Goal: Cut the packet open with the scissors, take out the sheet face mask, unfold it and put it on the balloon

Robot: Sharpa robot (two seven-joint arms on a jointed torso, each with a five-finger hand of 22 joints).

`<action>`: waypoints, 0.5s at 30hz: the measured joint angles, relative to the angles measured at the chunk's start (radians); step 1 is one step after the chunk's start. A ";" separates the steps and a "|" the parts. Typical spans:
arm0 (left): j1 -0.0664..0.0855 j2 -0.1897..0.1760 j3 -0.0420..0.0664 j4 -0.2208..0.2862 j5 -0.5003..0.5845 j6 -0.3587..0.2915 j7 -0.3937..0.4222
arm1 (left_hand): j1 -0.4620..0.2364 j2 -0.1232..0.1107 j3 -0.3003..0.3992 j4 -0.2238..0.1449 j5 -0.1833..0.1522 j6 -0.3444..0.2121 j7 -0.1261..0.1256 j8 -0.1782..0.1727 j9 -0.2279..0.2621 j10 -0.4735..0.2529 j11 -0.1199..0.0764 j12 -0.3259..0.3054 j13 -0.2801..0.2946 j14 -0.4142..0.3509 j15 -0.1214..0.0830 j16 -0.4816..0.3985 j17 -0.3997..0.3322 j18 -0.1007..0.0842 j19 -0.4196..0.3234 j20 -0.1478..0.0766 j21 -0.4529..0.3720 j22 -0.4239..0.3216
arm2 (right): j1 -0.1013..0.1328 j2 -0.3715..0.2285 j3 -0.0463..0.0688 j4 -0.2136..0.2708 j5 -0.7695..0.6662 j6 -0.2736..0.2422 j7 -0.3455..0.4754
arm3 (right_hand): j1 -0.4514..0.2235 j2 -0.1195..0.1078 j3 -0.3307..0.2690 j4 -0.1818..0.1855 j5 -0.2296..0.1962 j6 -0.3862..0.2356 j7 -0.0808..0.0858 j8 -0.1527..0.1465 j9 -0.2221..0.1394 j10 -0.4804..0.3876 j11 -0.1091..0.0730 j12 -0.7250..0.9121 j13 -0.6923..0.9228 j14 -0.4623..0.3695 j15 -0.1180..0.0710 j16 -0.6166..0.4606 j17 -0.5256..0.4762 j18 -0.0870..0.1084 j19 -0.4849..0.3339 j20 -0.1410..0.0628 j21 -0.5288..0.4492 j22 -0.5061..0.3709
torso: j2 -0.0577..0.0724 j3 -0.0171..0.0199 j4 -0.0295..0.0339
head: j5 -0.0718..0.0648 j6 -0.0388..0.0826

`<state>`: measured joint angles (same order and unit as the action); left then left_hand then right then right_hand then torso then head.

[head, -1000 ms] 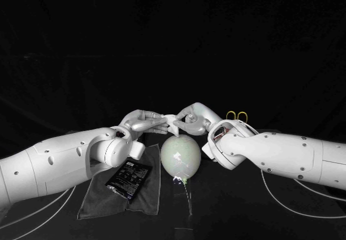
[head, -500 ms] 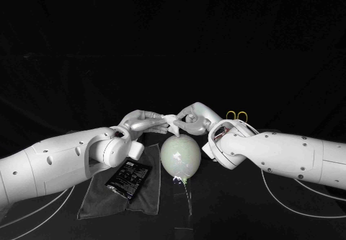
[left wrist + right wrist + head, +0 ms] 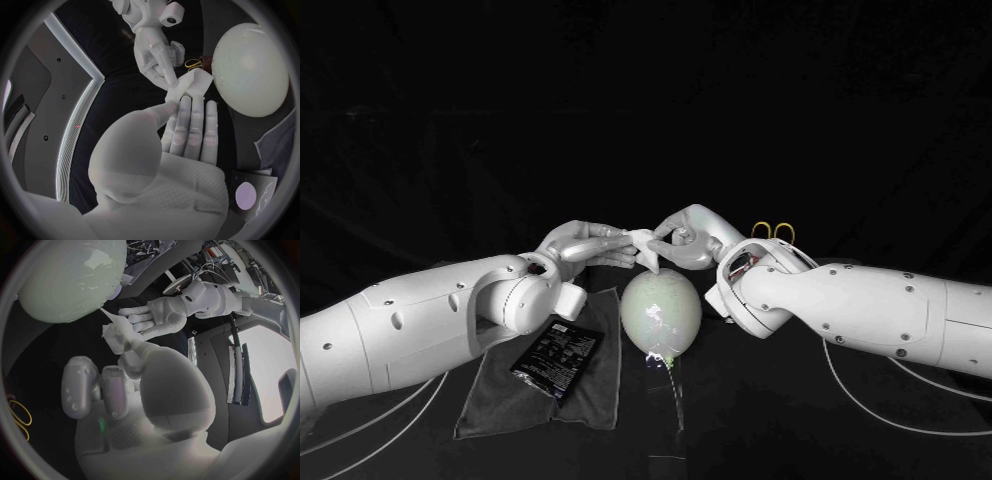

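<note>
Sheet mask (image 3: 643, 241), folded white wad, pinched by left hand (image 3: 589, 243) and right hand (image 3: 692, 232), beside smooth oval balloon (image 3: 661, 310).

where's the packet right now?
Head view: the packet lies on the grey cloth, on the left side of the table, just left of the balloon.

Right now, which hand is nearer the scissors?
Right. The right hand sits next to the scissors; the left hand is farther off, across the mask both hands hold.
</note>
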<state>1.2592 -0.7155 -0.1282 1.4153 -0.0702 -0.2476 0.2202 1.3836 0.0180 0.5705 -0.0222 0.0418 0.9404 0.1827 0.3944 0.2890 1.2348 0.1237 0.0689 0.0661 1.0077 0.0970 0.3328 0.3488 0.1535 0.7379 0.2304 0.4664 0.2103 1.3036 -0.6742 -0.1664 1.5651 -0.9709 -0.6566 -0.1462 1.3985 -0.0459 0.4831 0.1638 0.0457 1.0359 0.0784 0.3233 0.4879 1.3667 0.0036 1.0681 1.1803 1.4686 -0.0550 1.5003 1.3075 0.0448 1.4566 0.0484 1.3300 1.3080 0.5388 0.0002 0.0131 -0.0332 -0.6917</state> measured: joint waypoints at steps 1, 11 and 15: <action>0.000 0.000 0.000 0.000 0.000 0.001 0.000 | 0.000 0.000 0.006 0.000 0.001 -0.005 0.002 0.000 0.000 -0.001 0.001 0.000 0.000 -0.004 0.004 -0.001 0.000 0.000 0.000 0.000 0.000 -0.001 | 0.000 0.000 0.000 0.000 0.000 0.000 0.000 | 0.000 0.000 0.000 0.000 0.000 0.000 0.000 0.000 0.000 0.000 0.000 0.000 0.000 0.000 0.000 -0.002 0.000 0.000 0.000 0.000 0.000 0.000 | 0.000 0.0000 -0.0001 | 0.000 0.000; 0.000 -0.001 0.000 0.000 0.002 0.012 -0.001 | 0.008 0.018 0.041 0.006 0.003 -0.027 0.012 -0.008 0.000 -0.024 0.016 0.000 0.000 -0.025 0.014 -0.010 0.000 0.000 -0.007 0.007 0.000 -0.003 | 0.000 -0.002 0.000 -0.001 0.000 0.000 0.000 | 0.000 0.000 0.000 0.000 -0.002 0.000 0.000 -0.003 0.000 0.000 0.000 0.000 -0.001 0.000 0.000 0.001 0.001 0.000 0.000 0.000 0.000 -0.001 | 0.000 0.0001 -0.0004 | -0.001 -0.001; 0.000 -0.001 0.000 -0.001 0.003 0.017 -0.001 | 0.009 0.030 0.048 0.007 0.003 -0.031 0.016 -0.013 0.000 -0.033 0.018 0.000 0.000 -0.029 0.018 -0.012 0.000 0.000 -0.011 0.011 0.000 -0.004 | 0.000 -0.003 0.000 -0.002 0.000 0.000 0.000 | 0.000 0.000 0.000 0.000 -0.004 0.000 0.000 -0.003 0.000 0.000 0.000 0.000 -0.001 0.000 0.000 0.001 0.001 0.000 0.000 0.000 0.000 -0.001 | 0.000 0.0001 -0.0004 | -0.001 -0.001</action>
<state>1.2590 -0.7162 -0.1283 1.4146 -0.0676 -0.2310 0.2195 1.3926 0.0478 0.6189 -0.0152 0.0448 0.9096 0.1986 0.3817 0.2892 1.2022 0.1414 0.0690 0.0661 0.9788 0.1147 0.3206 0.3488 0.1533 0.7270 0.2414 0.4664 0.2063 1.3036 -0.6769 -0.1664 1.5631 -0.9714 -0.6569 -0.1461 1.3988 -0.0457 0.4831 0.1638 0.0418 1.0357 0.0782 0.3199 0.4879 1.3667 0.0035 1.0678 1.1797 1.4684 -0.0549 1.5015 1.3081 0.0448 1.4565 0.0486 1.3300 1.3073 0.5387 0.0003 0.0128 -0.0340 -0.6930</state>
